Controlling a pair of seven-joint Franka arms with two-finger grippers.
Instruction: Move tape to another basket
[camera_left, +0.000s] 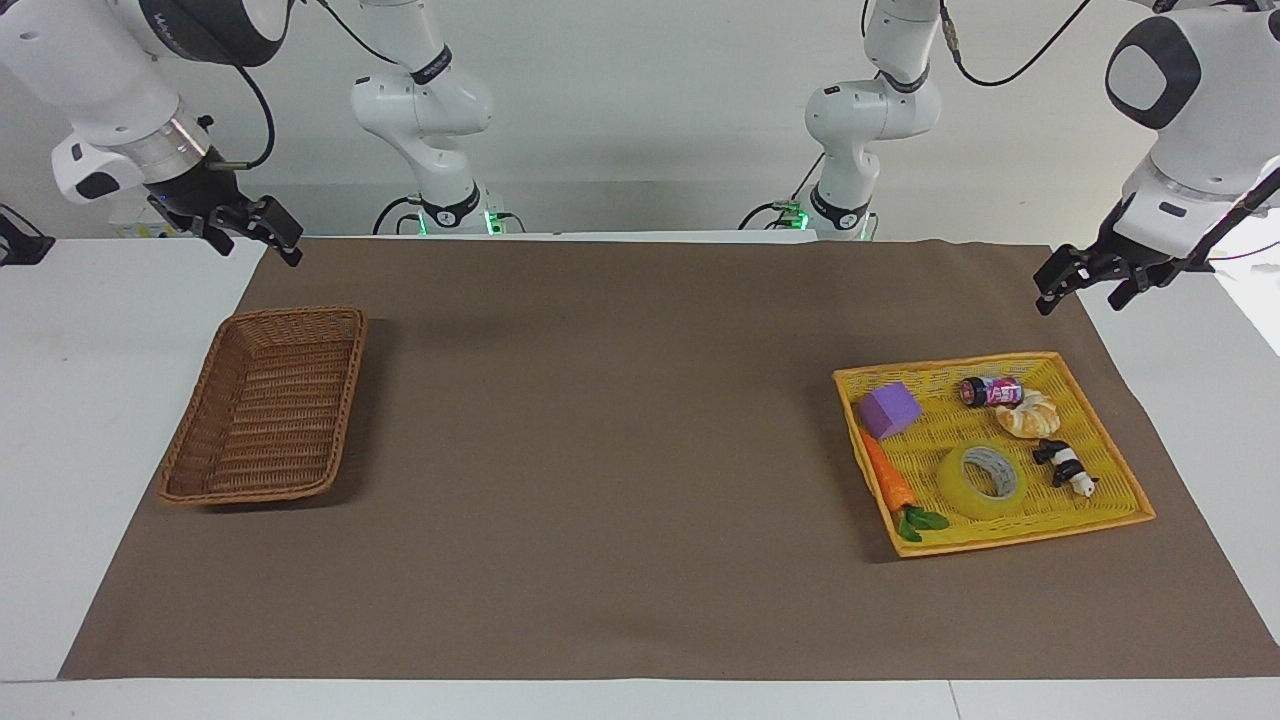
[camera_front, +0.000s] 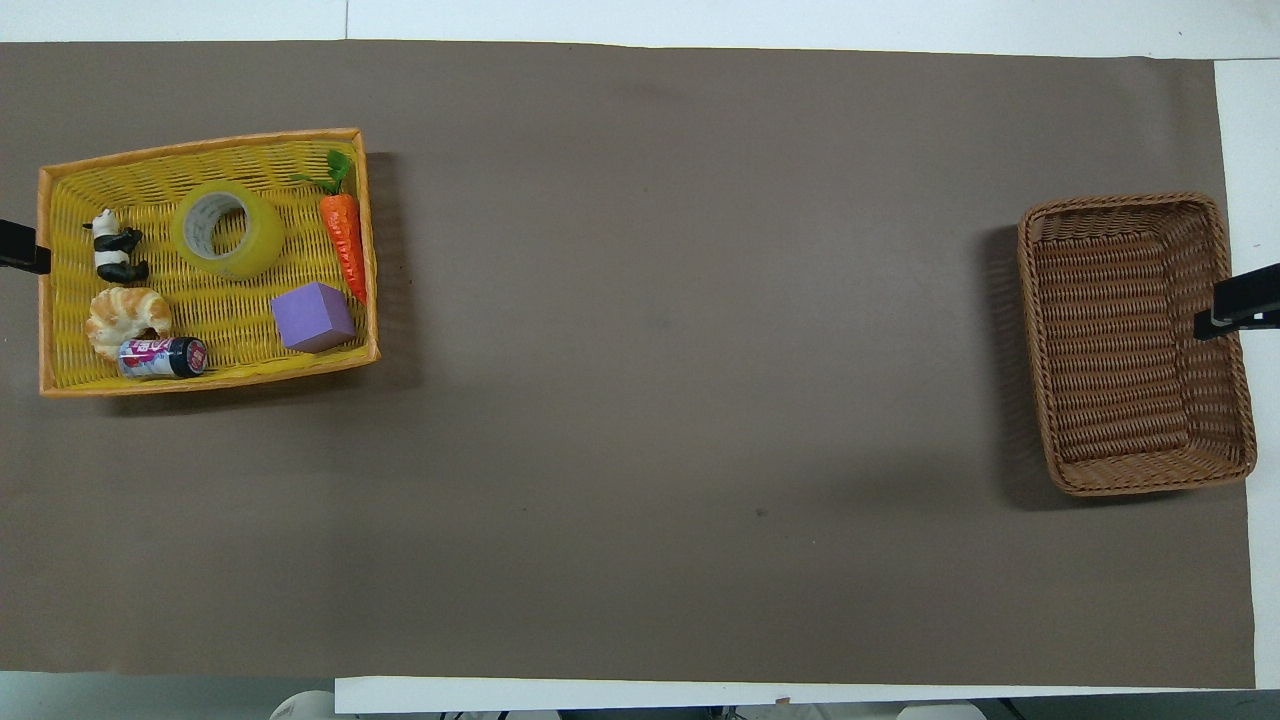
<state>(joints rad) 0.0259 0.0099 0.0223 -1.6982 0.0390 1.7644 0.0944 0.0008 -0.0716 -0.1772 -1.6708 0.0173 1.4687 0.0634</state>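
Tape (camera_left: 982, 481): lay flat, core upward, in the yellow tray (camera_left: 1118, 515) at the left arm's end of the tabletop, between a toy carrot (camera_left: 888, 482) and a panda figure (camera_left: 1066, 467), untouched. Left gripper (camera_left: 1085, 277): raised near the tray's robot-side corner, jaws spread, empty. Advised grasp: descend straight, one jaw inside the core, one outside the wall, clear of both neighbours. Brown basket (camera_left: 262, 404): at the right arm's end, empty. Right gripper (camera_left: 253, 228): waiting raised near it, jaws parted.

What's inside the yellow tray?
The yellow tray holds the tape, a carrot, a purple block, a panda, a croissant and a small can. What lies under them is covered.
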